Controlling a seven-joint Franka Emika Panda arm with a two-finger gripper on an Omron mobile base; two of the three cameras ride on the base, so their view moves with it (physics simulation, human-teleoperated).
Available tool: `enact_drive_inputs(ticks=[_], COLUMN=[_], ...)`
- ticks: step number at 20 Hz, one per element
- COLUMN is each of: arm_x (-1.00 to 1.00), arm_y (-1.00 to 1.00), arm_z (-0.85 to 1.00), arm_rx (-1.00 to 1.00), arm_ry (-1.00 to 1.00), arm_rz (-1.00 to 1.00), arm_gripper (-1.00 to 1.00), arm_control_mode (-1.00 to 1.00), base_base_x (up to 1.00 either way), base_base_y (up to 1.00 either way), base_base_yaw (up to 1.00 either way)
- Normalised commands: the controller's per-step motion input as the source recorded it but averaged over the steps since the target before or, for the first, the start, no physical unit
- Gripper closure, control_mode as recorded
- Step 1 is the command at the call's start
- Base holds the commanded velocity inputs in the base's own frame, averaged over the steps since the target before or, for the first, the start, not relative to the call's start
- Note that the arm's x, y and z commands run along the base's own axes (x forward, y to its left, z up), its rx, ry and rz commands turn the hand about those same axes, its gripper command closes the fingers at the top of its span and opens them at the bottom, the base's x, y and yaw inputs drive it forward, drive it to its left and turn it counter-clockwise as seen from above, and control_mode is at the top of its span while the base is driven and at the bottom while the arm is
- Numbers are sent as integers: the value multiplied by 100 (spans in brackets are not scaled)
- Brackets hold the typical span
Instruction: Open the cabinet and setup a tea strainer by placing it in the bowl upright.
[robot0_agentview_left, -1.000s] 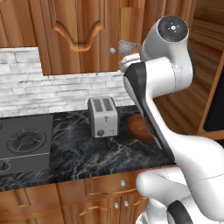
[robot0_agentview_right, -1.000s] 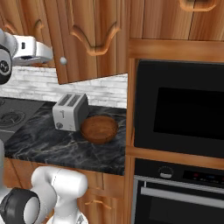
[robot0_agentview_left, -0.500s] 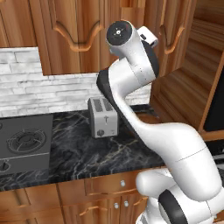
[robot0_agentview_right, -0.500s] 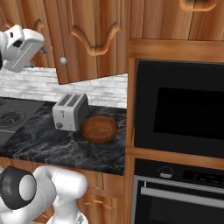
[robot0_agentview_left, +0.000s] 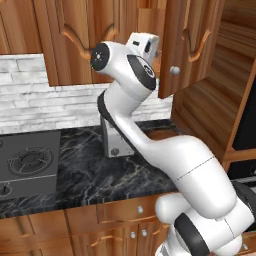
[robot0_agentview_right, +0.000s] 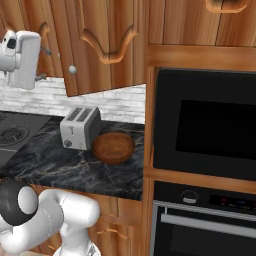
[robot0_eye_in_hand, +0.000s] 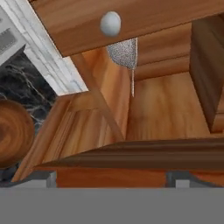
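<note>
The two-finger gripper (robot0_eye_in_hand: 111, 181) stands spread wide and empty, raised to the level of the tall reddish-brown wooden wall cabinet (robot0_agentview_left: 192, 45), whose right door hangs swung open with its round silver knob (robot0_eye_in_hand: 110, 23) just ahead of the fingertips. Beyond that knob, inside the cabinet, sits the small silver wire-mesh tea strainer (robot0_eye_in_hand: 124, 53), its thin handle trailing toward the hand. Well below and to one side rests the round dark brown wooden bowl (robot0_agentview_right: 113, 147), beside a silver toaster (robot0_agentview_right: 79, 128). Opening looks done; grasping, carrying and standing the strainer upright remain.
</note>
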Motion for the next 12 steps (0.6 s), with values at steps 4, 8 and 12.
enact_drive_inputs(ticks=[4,8,12], arm_x=[15,10,7], arm_y=[0,-8,-20], arm_z=[-34,-6,-1], arm_rx=[-23,-16,-21], arm_ry=[30,34,29], arm_rz=[0,-3,-7], arm_gripper=[-100,-100,-100], arm_control_mode=[-100,-100,-100], base_base_x=[0,0,0], base_base_y=[0,0,0], base_base_yaw=[0,0,0])
